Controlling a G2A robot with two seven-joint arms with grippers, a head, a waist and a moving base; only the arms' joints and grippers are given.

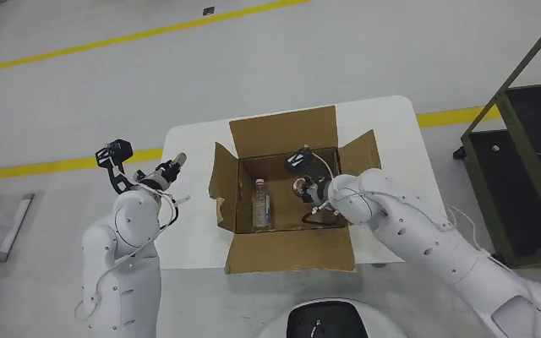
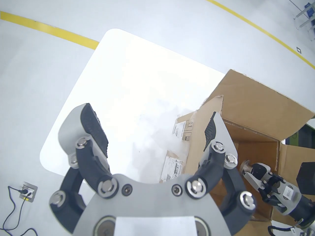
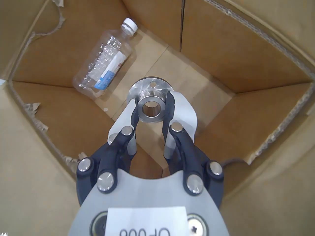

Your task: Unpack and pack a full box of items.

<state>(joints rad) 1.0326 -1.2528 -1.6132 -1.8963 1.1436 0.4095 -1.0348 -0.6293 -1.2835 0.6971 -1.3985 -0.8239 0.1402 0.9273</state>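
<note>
An open cardboard box [image 1: 287, 247] stands in the middle of the white table [image 1: 194, 228]. A clear plastic bottle [image 1: 261, 204] with a white cap lies on the box floor [image 3: 157, 60] near one wall. My right gripper [image 3: 152, 104] hangs inside the box, shut on a shiny metal flange [image 3: 149, 99] with a round bore; the same flange [image 1: 300, 187] shows from above. My left gripper [image 2: 150, 121] stands open above the bare table, beside the box's side flap [image 2: 209, 128], with nothing between its fingers.
The box's four flaps [image 1: 283, 131] are folded outward. A dark metal rack [image 1: 507, 160] stands on the floor past the table's right end. Yellow floor lines [image 1: 127, 35] run behind the table. A floor socket with a cable [image 2: 28, 191] lies below the table's corner.
</note>
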